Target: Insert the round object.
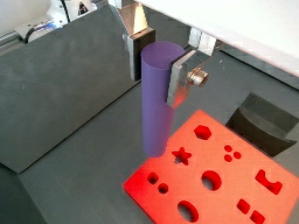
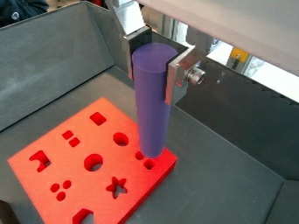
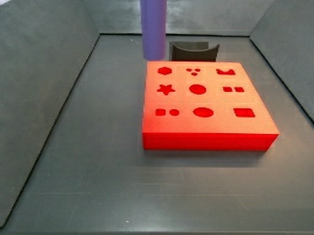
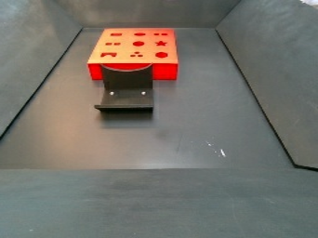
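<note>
My hand is clamped on the round object, which hangs upright with its upper end between my fingers. In the first wrist view the peg's lower end shows at the left edge of the red block, close to the star-shaped hole, in the second at its right corner, by a pair of small holes, and I judge it to be above the top face, not yet in any opening. In a side view the round object stands over the far left corner of the red block.

Step in hand, as I judge it: carry the peg to a round hole and lower it in. The block carries several round holes of differing width; I should choose the one that matches the peg's cross-section, centre the lower end over it, keep the peg vertical, and descend slowly so that any catch on the rim shows before force builds. My grip should not ease until the peg is seated.

Limits of observation:
- My hand is out of frame in both side views; one shows only the peg's shaft, the other shows neither peg nor hand.
- Both finger plates are plainly visible, one on each side of the peg.
- The gap between peg tip and block cannot be judged reliably.
- The fixture stands on the surface just beside the block; the wrist views show only part of it.
- Hole depths cannot be made out.
</note>
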